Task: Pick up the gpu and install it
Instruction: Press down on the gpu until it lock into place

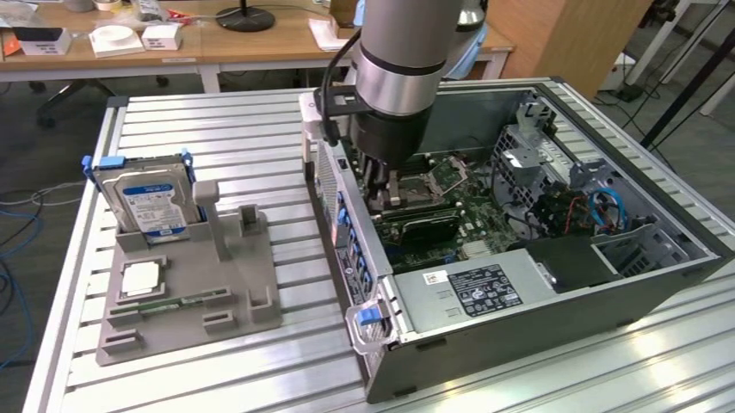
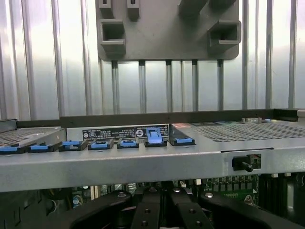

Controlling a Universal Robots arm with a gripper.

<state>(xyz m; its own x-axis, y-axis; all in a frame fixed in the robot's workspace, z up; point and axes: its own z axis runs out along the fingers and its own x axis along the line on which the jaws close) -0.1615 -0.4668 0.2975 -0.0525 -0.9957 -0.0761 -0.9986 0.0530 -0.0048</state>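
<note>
GPU (image 1: 428, 225) seated inside case (image 1: 643, 284), fingers (image 2: 159, 210) closed.

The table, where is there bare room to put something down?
The slatted table is bare behind the grey holder tray, and in front of the computer case. Inside the case it is crowded around the arm.

A parts holder (image 1: 189, 284) lies at the exterior view's left of the computer case (image 1: 552, 318).
</note>
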